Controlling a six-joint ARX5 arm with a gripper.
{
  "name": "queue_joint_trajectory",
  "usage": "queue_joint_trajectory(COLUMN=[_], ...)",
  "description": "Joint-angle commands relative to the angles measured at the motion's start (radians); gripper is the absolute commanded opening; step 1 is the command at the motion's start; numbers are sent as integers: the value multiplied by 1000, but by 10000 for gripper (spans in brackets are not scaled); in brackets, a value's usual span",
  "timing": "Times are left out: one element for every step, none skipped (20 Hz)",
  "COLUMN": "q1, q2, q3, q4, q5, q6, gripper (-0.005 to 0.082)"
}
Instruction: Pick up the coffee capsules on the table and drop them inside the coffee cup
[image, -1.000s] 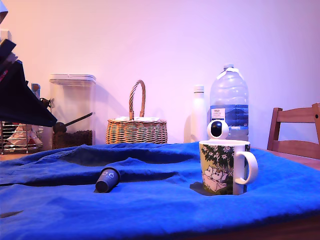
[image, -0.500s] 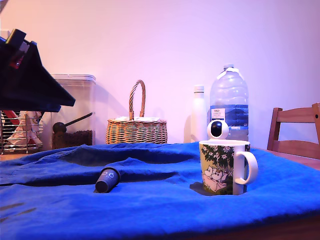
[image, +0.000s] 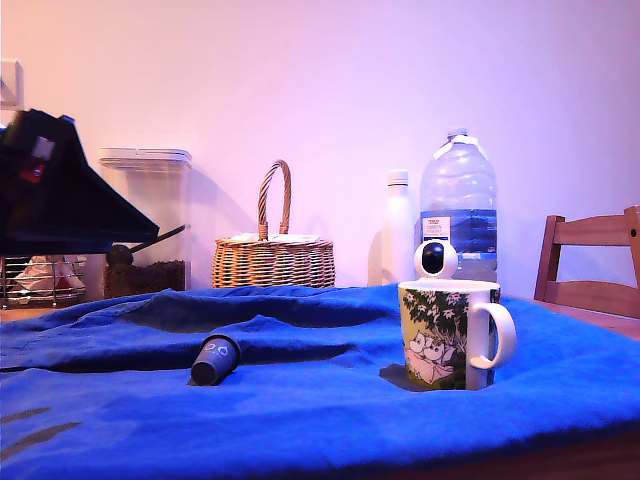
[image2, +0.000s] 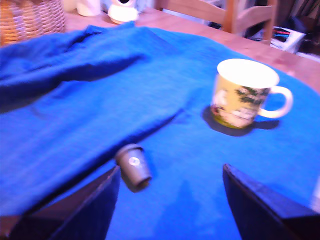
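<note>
One dark navy coffee capsule (image: 215, 360) with pale marks lies on its side on the blue cloth of the table (image: 320, 420), left of centre in the exterior view. The coffee cup (image: 450, 335), a white mug with a green-yellow cartoon print, stands upright to the exterior view's right of it, with its handle pointing right. My gripper (image2: 171, 170) hangs open above the cloth with nothing between its fingers. In the wrist view the capsule (image2: 134, 166) lies just beside one dark finger (image2: 85, 207), and the cup (image2: 245, 94) stands farther off. The arm's dark body (image: 60, 200) shows at the exterior view's left.
Behind the cloth stand a clear lidded container (image: 145, 225), a wicker basket (image: 273, 255), a white bottle (image: 398, 225), a large water bottle (image: 458, 205) and a round white camera (image: 436, 258). A wooden chair (image: 590, 260) is at the exterior view's right. The cloth is wrinkled into folds.
The arm has swung towards the exterior view's right, and its tip is now a little lower than half a second ago. Capsule and cup have not moved.
</note>
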Motion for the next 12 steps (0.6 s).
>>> queue_joint_trajectory(q1=[-13, -20, -24, -28, -31, -34, -35, -35, -35, -35, -35, -35], q2=[42, 68, 98, 129, 162, 200, 234, 269, 301, 335, 366, 396], q3=[-17, -17, -17, -17, -17, -17, -17, -17, -17, -17, -17, -16], q4=[39, 60, 84, 108, 136, 174, 209, 248, 279, 309, 336, 362], q5=[-10, -16, -19, -19, -19, -19, -21, -26, -34, -38, -40, -41], q6=[-6, -6, -6, -7, -7, -9, -18, -25, -25, -29, -35, -37], gripper=[593, 593, 593, 593, 593, 593, 593, 593, 592, 591, 591, 591])
